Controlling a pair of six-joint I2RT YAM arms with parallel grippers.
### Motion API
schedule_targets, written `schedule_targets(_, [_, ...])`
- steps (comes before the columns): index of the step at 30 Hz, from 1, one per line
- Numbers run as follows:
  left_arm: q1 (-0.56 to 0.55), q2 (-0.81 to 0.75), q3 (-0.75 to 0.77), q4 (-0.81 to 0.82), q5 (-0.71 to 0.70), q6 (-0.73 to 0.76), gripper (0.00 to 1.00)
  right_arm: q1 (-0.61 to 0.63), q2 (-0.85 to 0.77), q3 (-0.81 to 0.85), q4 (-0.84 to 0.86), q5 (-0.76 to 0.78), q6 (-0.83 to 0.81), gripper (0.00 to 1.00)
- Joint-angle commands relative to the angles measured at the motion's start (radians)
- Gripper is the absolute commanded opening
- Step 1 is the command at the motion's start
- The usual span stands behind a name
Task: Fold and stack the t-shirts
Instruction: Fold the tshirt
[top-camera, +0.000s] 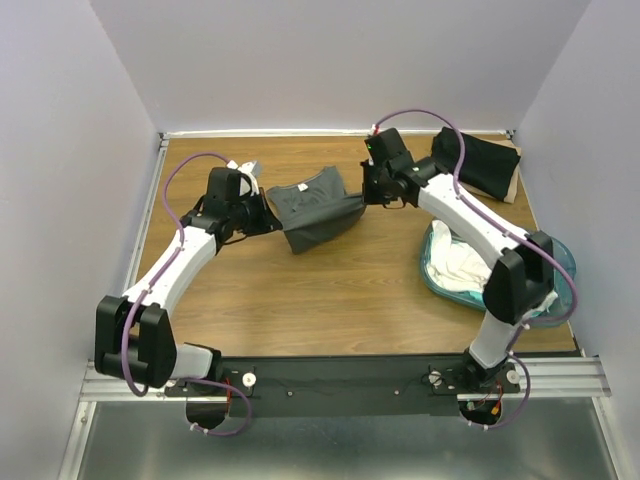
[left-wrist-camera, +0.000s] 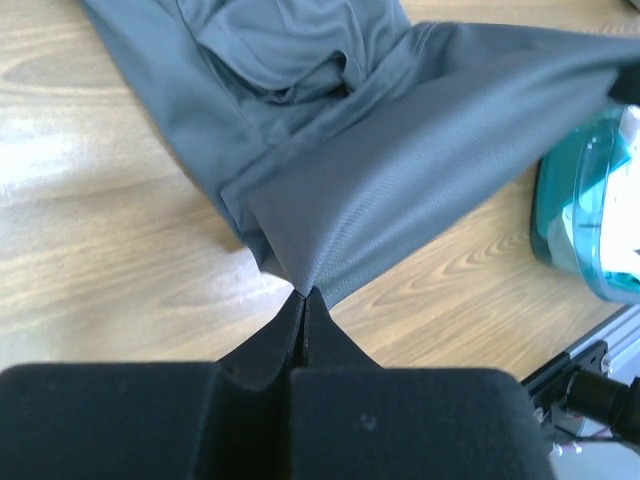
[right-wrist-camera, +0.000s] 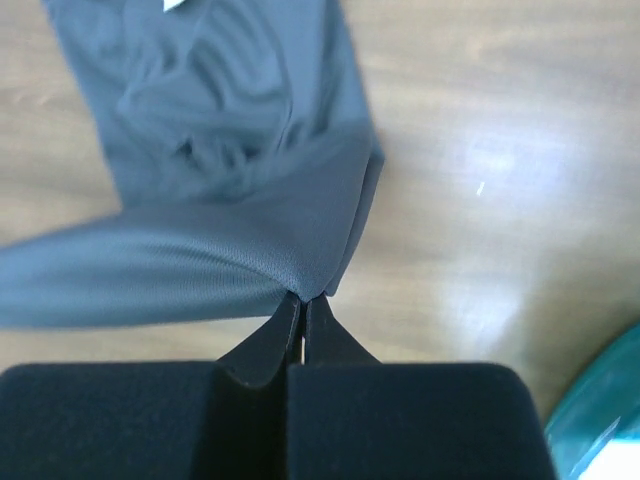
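Grey t-shirt (top-camera: 318, 208) hung stretched across the frame's centre, its left edge pinched tight in your left gripper (left-wrist-camera: 303, 298), its right edge pinched tight in your right gripper (right-wrist-camera: 303, 300).

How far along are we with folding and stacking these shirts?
Looks done: the black t-shirt lies folded at the far right corner. In hand: the left gripper and right gripper are each shut on the dark grey t-shirt, mid-fold. Left: finishing it, stacking it, then the white t-shirts bunched in the teal tub.
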Motion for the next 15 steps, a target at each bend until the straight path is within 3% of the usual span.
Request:
schedule_targets(1, [0.007,-0.073,-0.043,-0.096,0.005,0.035,0.0,-0.005,-0.105,-0.125,-0.039,-0.092,0.044,0.0])
schedule_targets(15, [-0.002,-0.308,-0.146,-0.26,0.003,0.007,0.0,0.073,-0.34,-0.326,-0.175,-0.156,0.204,0.0])
